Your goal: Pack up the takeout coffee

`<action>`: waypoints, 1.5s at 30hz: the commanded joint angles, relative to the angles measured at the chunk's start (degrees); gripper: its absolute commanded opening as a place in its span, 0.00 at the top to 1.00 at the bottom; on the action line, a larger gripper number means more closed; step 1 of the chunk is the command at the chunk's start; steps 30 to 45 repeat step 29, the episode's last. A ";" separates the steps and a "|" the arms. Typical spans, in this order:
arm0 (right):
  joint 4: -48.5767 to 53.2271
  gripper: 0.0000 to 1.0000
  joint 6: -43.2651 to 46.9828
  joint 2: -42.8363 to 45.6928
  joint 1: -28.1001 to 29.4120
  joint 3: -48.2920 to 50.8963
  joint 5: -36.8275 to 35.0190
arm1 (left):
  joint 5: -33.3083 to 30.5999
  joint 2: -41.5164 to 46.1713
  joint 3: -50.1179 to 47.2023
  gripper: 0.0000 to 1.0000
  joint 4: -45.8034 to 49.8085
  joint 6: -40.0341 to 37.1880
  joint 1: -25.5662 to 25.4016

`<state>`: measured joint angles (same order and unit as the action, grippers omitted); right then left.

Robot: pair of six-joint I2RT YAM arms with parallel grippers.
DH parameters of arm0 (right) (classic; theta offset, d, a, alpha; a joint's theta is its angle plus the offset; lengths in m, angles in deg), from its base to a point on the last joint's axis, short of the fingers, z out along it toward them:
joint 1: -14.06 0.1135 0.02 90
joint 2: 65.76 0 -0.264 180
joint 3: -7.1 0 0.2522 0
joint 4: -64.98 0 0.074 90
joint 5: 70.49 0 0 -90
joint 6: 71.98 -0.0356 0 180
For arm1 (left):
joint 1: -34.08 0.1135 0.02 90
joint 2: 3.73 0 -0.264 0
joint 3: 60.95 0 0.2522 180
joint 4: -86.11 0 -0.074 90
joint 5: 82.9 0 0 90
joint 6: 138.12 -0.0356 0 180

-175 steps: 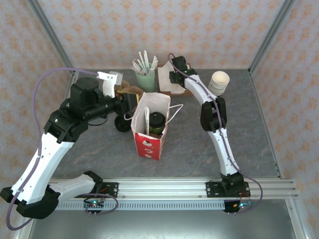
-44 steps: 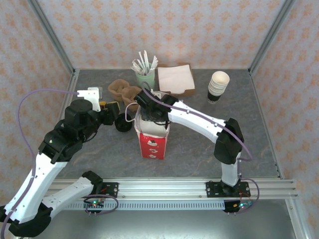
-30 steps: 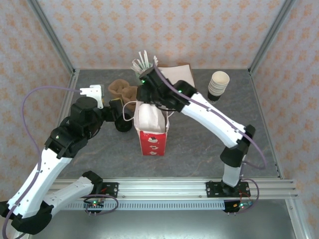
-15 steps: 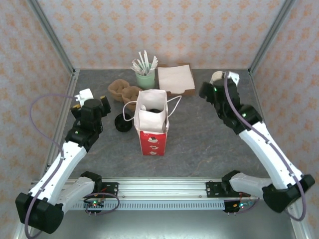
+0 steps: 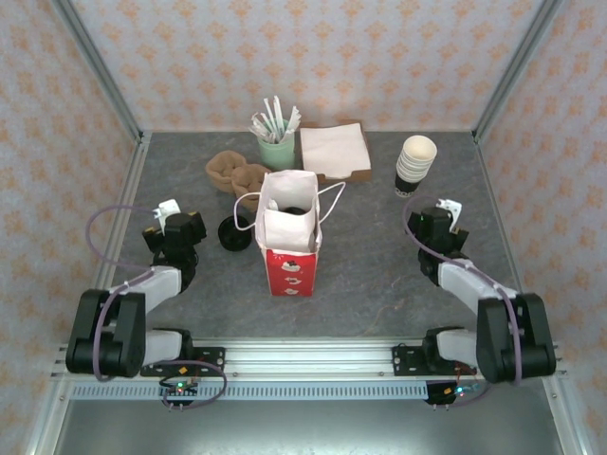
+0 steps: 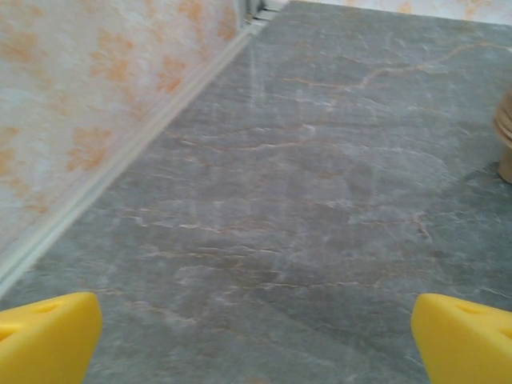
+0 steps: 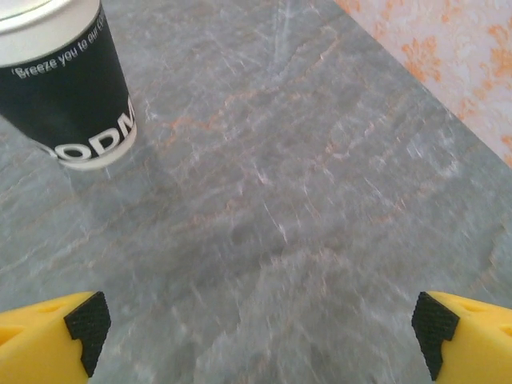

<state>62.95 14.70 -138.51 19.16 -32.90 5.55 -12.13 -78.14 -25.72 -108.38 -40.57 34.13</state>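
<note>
The grey stone-patterned table [image 5: 370, 284] is running up to patterned walls [image 5: 379, 57] on three sides and to a metal rail [image 5: 313, 358] along the near edge. Its near half is lying open on both sides of the red-and-white paper bag [image 5: 285, 265], which is standing upright at the centre with its mouth open. The left arm [image 5: 142, 284] is lying folded low near the left wall and the right arm [image 5: 469, 284] near the right wall, each well apart from the bag.

Along the far edge a tray of napkins [image 5: 334, 147], a stack of paper cups [image 5: 414, 163], brown cardboard sleeves [image 5: 237, 173] and a green cup of stirrers [image 5: 275, 142] are standing close together. A black lid [image 5: 232, 233] is lying just left of the bag. The takeout coffee [image 5: 293, 203] is sitting inside the bag toward its far side, its dark top showing behind white paper [image 5: 285, 230].

The left gripper [image 6: 256, 340] is pointing over bare table, its jaws spread wide, the yellow fingertips [image 6: 44, 336] gripping nothing. The right gripper [image 7: 260, 336] is likewise spread wide, its black pads [image 7: 84, 320] touching nothing, with the cup stack's black printed base standing ahead to the left, apart from the fingers.
</note>
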 commanded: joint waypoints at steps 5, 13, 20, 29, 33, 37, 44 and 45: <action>-28.44 0.00 7.66 -13.67 -1.99 2.44 11.50 | 6.93 -4.43 -3.70 0.00 -19.63 -1.99 -0.31; -28.16 0.01 6.08 -14.17 -3.08 2.23 10.87 | 9.50 -11.17 0.91 0.00 -18.35 -5.70 -1.97; -28.23 0.01 6.11 -14.33 -3.08 2.11 10.95 | 8.63 -11.10 2.34 0.00 -15.21 -6.85 -3.17; -28.26 0.01 6.09 -14.43 -3.08 2.06 10.84 | 8.72 -11.09 2.39 0.00 -15.18 -6.77 -3.22; -28.26 0.01 6.09 -14.43 -3.08 2.06 10.84 | 8.72 -11.09 2.39 0.00 -15.18 -6.77 -3.22; -28.26 0.01 6.09 -14.43 -3.08 2.06 10.84 | 8.72 -11.09 2.39 0.00 -15.18 -6.77 -3.22; -28.26 0.01 6.09 -14.43 -3.08 2.06 10.84 | 8.72 -11.09 2.39 0.00 -15.18 -6.77 -3.22; -28.26 0.01 6.09 -14.43 -3.08 2.06 10.84 | 8.72 -11.09 2.39 0.00 -15.18 -6.77 -3.22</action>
